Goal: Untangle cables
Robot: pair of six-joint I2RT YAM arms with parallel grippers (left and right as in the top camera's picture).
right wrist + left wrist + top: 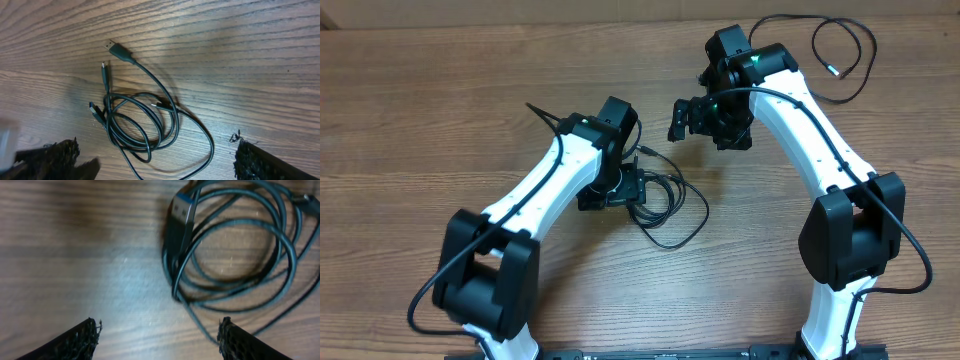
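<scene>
Black cables (107, 120), several, coiled in one tangled heap on wooden table (410, 110); left gripper (160, 330) and right gripper (157, 147) both spread wide, holding nothing.

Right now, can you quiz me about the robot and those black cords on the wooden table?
1. True or false: the tangled bundle of thin black cables lies on the brown wooden table.
2. Where is the single looped black cable? A inside the bundle, B alone, away from it, C hanging off the table.
3. Fill in: the left tool is ____, nothing between its fingers.
Key: 1 true; 2 B; 3 open.
</scene>
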